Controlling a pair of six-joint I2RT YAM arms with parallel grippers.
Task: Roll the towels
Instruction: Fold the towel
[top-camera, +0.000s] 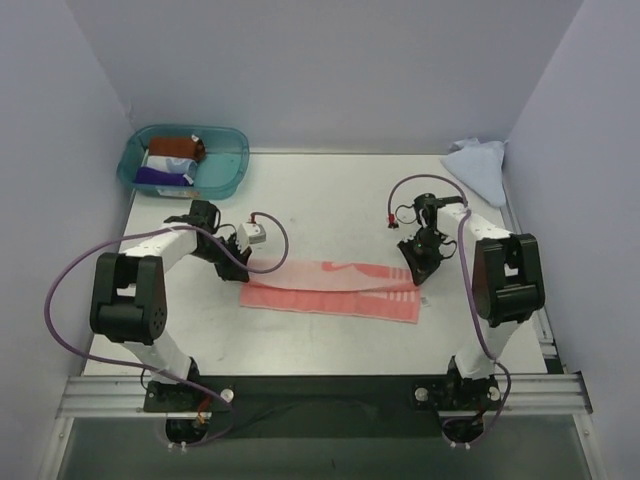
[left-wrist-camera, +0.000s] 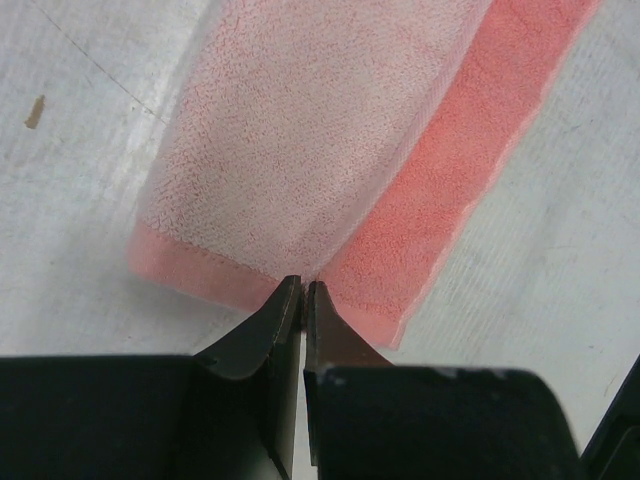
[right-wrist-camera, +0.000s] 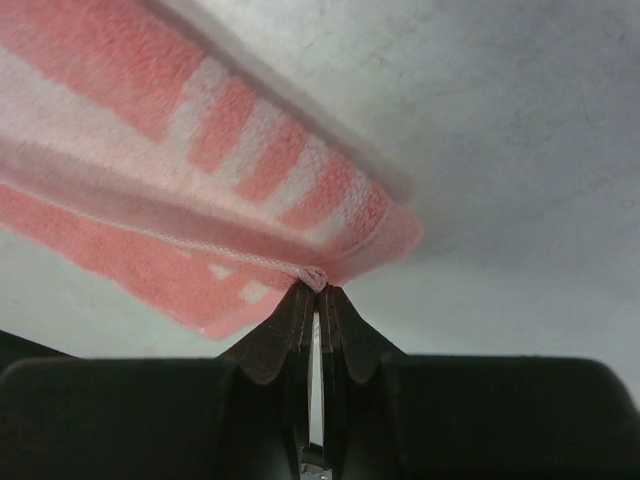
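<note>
A pale pink towel lies across the middle of the table as a long strip, its far layer folded over the near one. My left gripper is shut on its left end, the tips pinching where the paler upper layer meets the coral layer below. My right gripper is shut on the right end, the tips nipping the stitched hem of the striped towel and lifting that corner slightly. A light blue towel lies crumpled at the back right corner.
A teal see-through tub stands at the back left, holding several rolled cloths. Grey walls close in the table on three sides. A metal rail runs along the near edge by the arm bases.
</note>
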